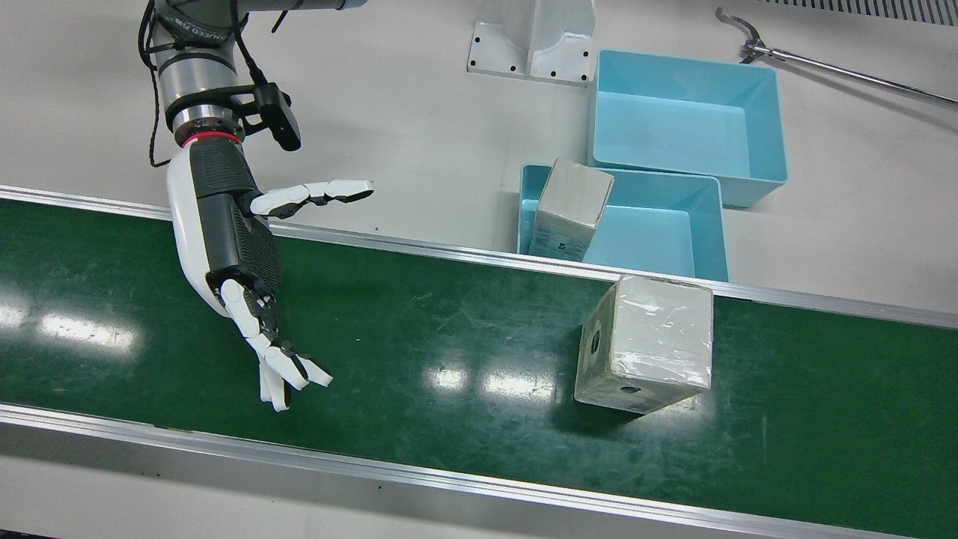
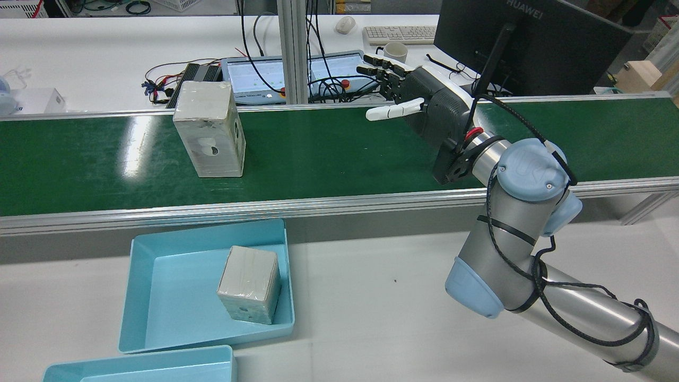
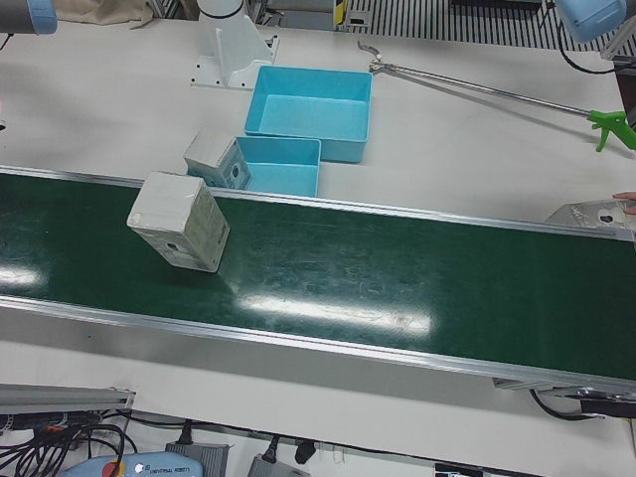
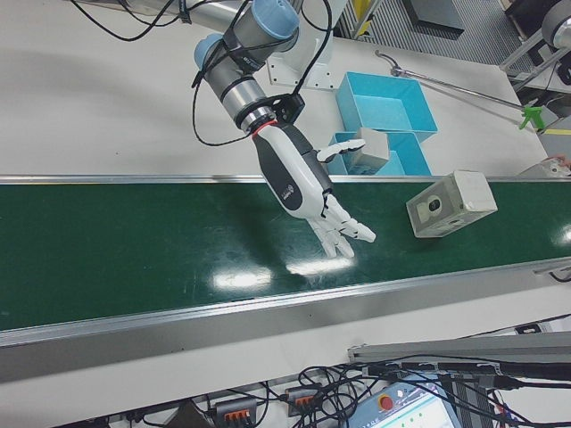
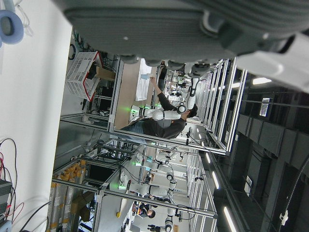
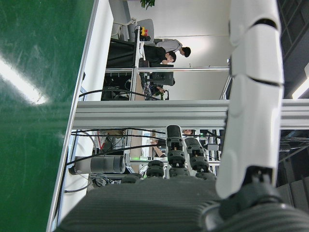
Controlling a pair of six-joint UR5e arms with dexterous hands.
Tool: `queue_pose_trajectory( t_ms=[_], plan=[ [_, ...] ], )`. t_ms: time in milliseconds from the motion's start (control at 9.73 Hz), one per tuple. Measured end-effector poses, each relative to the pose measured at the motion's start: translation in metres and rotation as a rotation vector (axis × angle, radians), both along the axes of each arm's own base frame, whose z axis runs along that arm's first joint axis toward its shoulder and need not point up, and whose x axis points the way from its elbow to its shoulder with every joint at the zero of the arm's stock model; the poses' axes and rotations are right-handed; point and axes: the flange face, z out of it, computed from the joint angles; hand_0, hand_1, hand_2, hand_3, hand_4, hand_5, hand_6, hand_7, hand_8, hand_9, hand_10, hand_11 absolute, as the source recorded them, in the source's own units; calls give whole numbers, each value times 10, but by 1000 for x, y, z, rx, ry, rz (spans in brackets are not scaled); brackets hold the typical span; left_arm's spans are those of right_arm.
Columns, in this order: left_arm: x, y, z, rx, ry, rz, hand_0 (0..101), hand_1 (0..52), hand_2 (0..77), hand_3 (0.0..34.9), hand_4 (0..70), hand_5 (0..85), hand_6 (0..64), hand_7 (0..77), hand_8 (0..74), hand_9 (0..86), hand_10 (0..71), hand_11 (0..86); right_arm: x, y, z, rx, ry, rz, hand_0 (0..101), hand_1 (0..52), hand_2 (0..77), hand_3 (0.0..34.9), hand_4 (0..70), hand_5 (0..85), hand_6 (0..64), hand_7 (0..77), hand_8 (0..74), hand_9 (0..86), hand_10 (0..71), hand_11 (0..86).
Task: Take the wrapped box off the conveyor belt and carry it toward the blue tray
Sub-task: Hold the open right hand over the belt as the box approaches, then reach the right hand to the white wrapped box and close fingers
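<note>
Front view: right hand [image 1: 239, 262] over belt [image 1: 112, 314], box [image 1: 645, 342] not yet reached.
Hand is spread wide and empty, thumb out toward 3 o'clock, likely pre-shaped for a side grasp. Box stands on the belt well apart from it, at 3 o'clock, just beside the tray [image 1: 703, 232] at its 12, which already holds a second box [image 1: 570, 206]. Box: grey-white, glossy wrinkled film, dark round marks on its sides. Left hand: open and empty.

Right hand [image 1: 239, 254] extended, fingers spread, holding nothing.
</note>
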Motion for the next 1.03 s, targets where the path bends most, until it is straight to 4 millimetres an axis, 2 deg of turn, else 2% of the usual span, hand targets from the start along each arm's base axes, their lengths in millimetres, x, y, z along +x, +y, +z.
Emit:
queue_pose_trajectory(
  t_ms=[514, 616, 719, 822, 1027],
  plan=[
    [0, 0, 0, 0, 0, 0, 0, 0, 5, 0, 5, 11, 5, 5, 5, 0, 5, 5, -27, 5, 9, -3, 15, -35, 469, 136, 104, 6, 82, 115, 55, 169, 44, 60, 0, 11],
    [0, 0, 0, 0, 0, 0, 0, 0, 5, 0, 5, 11, 5, 5, 5, 0, 5, 5, -29, 5, 10, -5, 15, -33, 470, 158, 109, 5, 71, 120, 55, 169, 44, 60, 0, 11],
    [0, 0, 0, 0, 0, 0, 0, 0, 11, 0, 5, 11, 5, 5, 5, 0, 5, 5, -30, 5, 10, -8, 14, -28, 471, 136, 125, 4, 71, 120, 55, 169, 38, 65, 0, 11],
    [0, 0, 0, 0, 0, 0, 0, 0, 11, 0, 5, 11, 5, 5, 5, 0, 5, 5, -31, 5, 11, -9, 14, -24, 467, 104, 109, 4, 71, 109, 55, 169, 44, 60, 0, 11],
    [0, 0, 0, 0, 0, 0, 0, 0, 11, 0, 5, 11, 5, 5, 5, 0, 5, 5, -33, 6, 12, -11, 15, -25, 467, 115, 93, 4, 71, 104, 55, 153, 44, 60, 0, 11]
  ],
)
